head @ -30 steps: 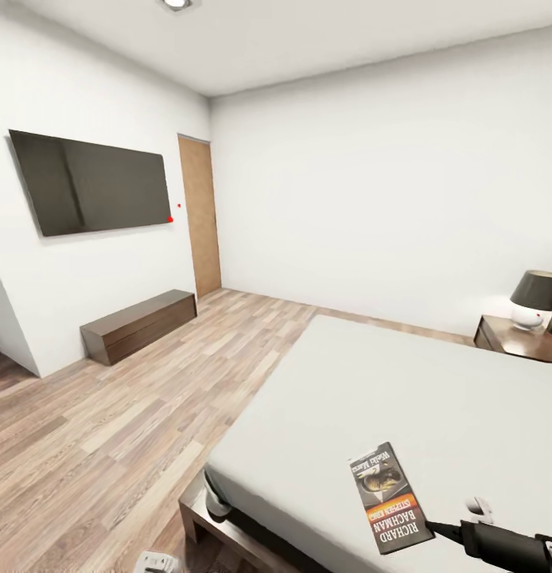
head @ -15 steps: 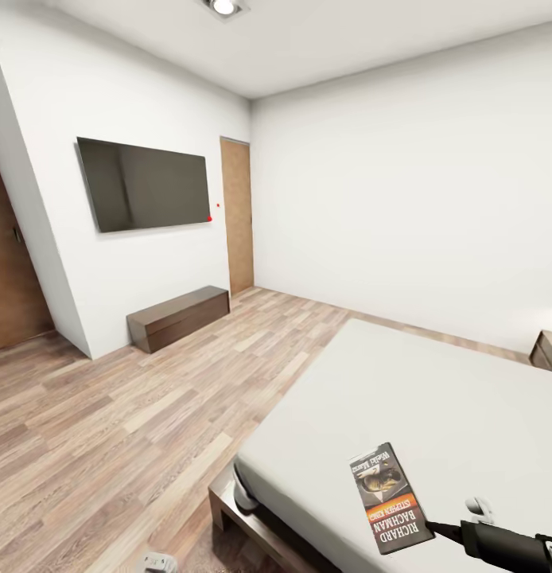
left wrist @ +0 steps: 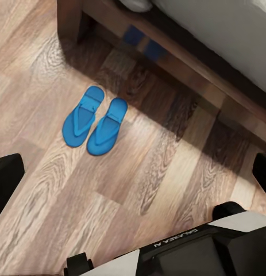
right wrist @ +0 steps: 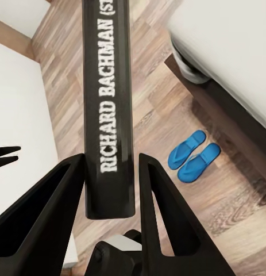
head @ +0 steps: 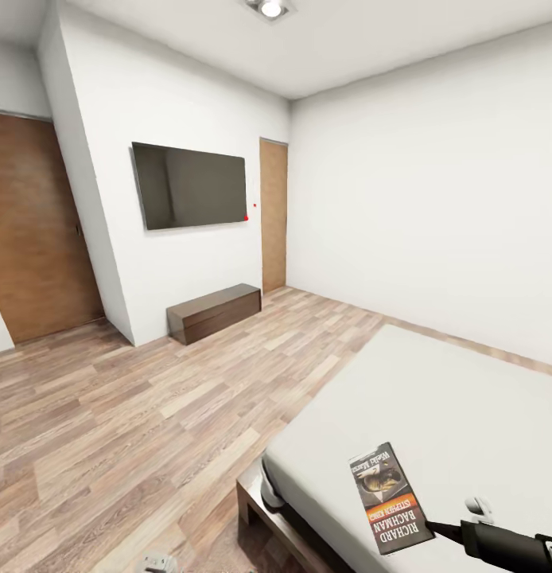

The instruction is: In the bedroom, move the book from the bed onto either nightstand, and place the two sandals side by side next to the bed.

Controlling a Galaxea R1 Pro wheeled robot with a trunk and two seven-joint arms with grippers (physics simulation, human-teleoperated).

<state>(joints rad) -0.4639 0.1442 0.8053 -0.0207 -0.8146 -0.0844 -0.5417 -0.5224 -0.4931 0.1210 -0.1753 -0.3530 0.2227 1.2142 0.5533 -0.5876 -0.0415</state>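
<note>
our right gripper (right wrist: 110, 172) has its fingers (right wrist: 49, 207) clamped on the book (head: 390, 497), held in the air above the floor near the bed's foot corner. the two sandals (left wrist: 94, 119) lie side by side, touching, on the plank floor (head: 133, 414) beside the bed frame. our left gripper (left wrist: 133, 172) hangs over them, fingers spread wide and empty.

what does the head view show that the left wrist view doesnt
Head view: a wall TV, a low wooden bench, two doors, and the book held by the right gripper.

Left wrist view: two blue sandals lying side by side on the floor near the bed frame.

Both: the bed and the wood-plank floor.
</note>
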